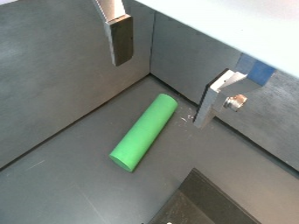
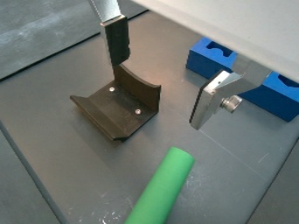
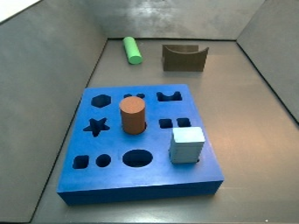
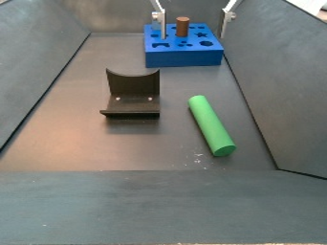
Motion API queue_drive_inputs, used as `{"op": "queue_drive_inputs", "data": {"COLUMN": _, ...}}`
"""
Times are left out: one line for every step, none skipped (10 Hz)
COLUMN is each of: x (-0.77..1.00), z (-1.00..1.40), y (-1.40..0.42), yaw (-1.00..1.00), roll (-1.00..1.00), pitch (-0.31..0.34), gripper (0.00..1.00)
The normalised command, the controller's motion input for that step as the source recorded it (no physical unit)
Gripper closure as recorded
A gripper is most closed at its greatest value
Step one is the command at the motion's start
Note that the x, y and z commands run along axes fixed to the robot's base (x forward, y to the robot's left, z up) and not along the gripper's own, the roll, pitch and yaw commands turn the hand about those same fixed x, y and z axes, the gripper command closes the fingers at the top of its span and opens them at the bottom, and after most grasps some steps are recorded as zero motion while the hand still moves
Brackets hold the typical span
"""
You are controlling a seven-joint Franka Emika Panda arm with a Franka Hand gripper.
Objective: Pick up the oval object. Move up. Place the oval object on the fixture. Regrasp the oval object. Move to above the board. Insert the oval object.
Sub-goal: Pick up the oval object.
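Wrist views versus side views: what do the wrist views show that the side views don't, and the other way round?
Only the wrist views: the gripper close up, its fingers open with nothing between them, hanging above the floor near the peg and fixture. Only the side views: the whole blue board, with a brown-orange cylinder standing in it and, in a side view, a pale grey-blue cube. Both: the green oval peg lying flat on the floor, apart from the dark fixture.

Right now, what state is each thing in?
oval object: lying flat on the floor, ungrasped.
fixture: notch empty.
gripper: open, holding nothing, above the floor.
board: brown cylinder and grey cube standing on it.
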Motion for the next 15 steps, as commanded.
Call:
{"op": "queue_drive_inputs", "data": {"x": 0.0, "z": 0.0, "y": 0.0, "yaw": 0.0, "roll": 0.01, "pitch": 0.0, "gripper": 0.0}}
{"op": "queue_drive_inputs", "data": {"x": 0.05, "z": -0.02, "y": 0.0, "yaw": -0.02, "roll": -0.06, "pitch": 0.0, "gripper": 0.0}}
{"op": "queue_drive_inputs", "data": {"x": -0.49, "z": -0.18, "y": 0.08, "yaw": -0.15, "roll": -0.12, "pitch": -0.18, "gripper": 0.0}}
{"op": "queue_drive_inputs", "data": {"x": -0.34, "z": -0.94, "y": 0.0, "yaw": 0.0, "roll": 0.06, "pitch": 0.0, "gripper": 0.0}}
{"op": "queue_drive_inputs", "data": {"x": -0.53, "z": -1.0, "y": 0.0, "yaw": 0.03, "roll": 0.03, "pitch": -0.026, "gripper": 0.0}}
{"op": "queue_drive_inputs", "data": {"x": -0.45, "z": -1.0, "y": 0.21, "yaw": 0.15, "roll": 0.0, "pitch": -0.084, "gripper": 0.0}}
{"op": "queue_drive_inputs", "data": {"x": -0.26, "z": -0.95, "y": 0.35, "yaw": 0.25, "roll": -0.07, "pitch": -0.067, "gripper": 0.0}}
{"op": "queue_drive_inputs", "data": {"x": -0.03, "z": -0.88, "y": 0.47, "yaw": 0.24, "roll": -0.12, "pitch": -0.036, "gripper": 0.0}}
{"op": "queue_drive_inputs", "data": {"x": 0.0, "z": -0.92, "y": 0.35, "yaw": 0.11, "roll": -0.12, "pitch": 0.0, "gripper": 0.0}}
{"op": "queue_drive_inputs", "data": {"x": 0.25, "z": -0.87, "y": 0.28, "yaw": 0.0, "roll": -0.15, "pitch": 0.0, "gripper": 0.0}}
{"op": "queue_drive_inputs", "data": {"x": 0.24, "z": -0.96, "y": 0.0, "yaw": 0.0, "roll": -0.02, "pitch": 0.0, "gripper": 0.0}}
{"op": "queue_drive_inputs", "data": {"x": 0.29, "z": -1.0, "y": 0.0, "yaw": 0.0, "roll": 0.0, "pitch": 0.003, "gripper": 0.0}}
{"op": "queue_drive_inputs", "data": {"x": 0.28, "z": -1.0, "y": 0.0, "yaw": 0.0, "roll": -0.02, "pitch": 0.01, "gripper": 0.0}}
{"op": "queue_drive_inputs", "data": {"x": 0.17, "z": -1.0, "y": 0.0, "yaw": 0.01, "roll": 0.0, "pitch": 0.009, "gripper": 0.0}}
{"op": "queue_drive_inputs", "data": {"x": 0.01, "z": -1.0, "y": 0.0, "yaw": 0.01, "roll": 0.0, "pitch": 0.0, "gripper": 0.0}}
